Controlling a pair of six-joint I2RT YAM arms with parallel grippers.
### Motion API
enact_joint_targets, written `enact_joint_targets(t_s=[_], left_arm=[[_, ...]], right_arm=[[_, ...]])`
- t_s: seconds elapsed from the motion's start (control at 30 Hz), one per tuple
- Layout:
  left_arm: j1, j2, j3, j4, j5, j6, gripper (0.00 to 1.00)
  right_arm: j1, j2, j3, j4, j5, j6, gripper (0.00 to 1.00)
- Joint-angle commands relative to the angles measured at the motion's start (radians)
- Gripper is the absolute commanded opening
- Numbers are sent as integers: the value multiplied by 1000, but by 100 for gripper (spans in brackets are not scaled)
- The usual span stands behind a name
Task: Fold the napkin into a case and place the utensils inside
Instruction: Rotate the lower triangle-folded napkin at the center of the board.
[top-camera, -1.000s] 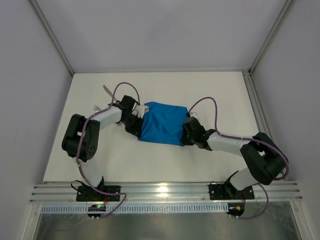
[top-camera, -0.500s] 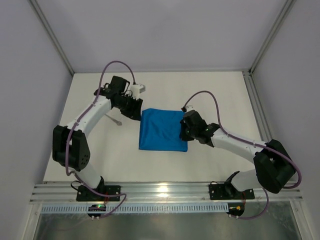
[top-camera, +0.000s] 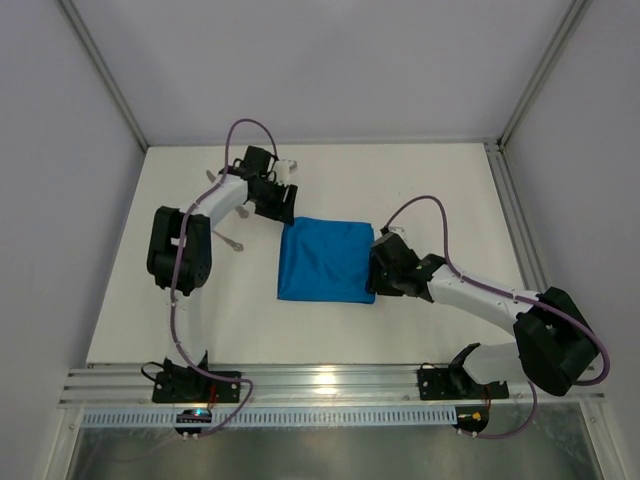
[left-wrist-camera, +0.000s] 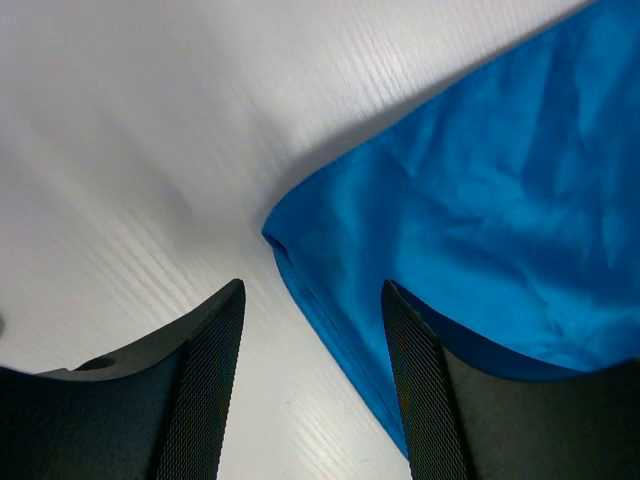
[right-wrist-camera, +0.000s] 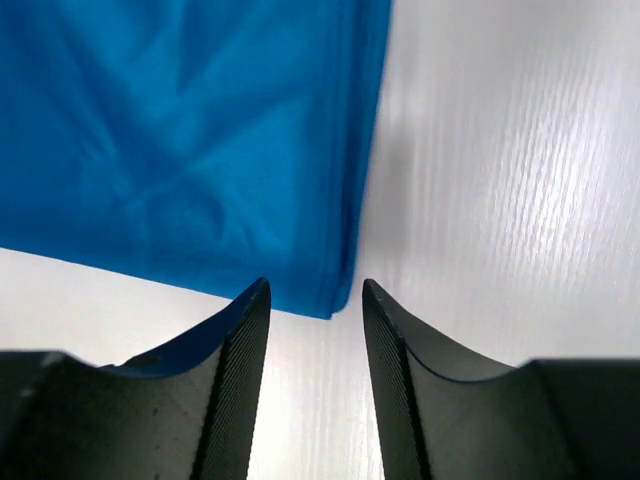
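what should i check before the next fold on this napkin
1. Left gripper open: ok, jaws apart, the napkin's far left corner between them.
2. Right gripper open: ok, jaws apart around the near right corner.
3. Napkin flat on the table: ok, a folded rectangle, lightly wrinkled.
4. Cloth free of both grippers: ok, neither has shut on it.
5. Utensils located: ok, two slim silver utensils show left of the napkin, one partly hidden under the left arm.

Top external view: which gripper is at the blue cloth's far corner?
The left gripper, open at the far left corner of the bright blue cloth napkin; the right gripper is at its near right corner.
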Motion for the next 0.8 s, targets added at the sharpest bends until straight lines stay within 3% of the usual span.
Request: enact_joint_targets(t_s=[0.0, 0.37, 0.63, 0.77], left_arm=[[1, -11, 46, 68, -26, -17, 59], [21, -142, -30, 36, 7, -49, 60], [73, -219, -93, 7, 20, -31, 60], [104, -238, -102, -19, 37, -29, 60]], right_arm=[[-2, -22, -74, -35, 8, 116, 47], [-14, -10, -130, 85, -9, 123, 48], [-57, 47, -157, 175, -64, 100, 19], [-95, 73, -162, 191, -87, 89, 9]])
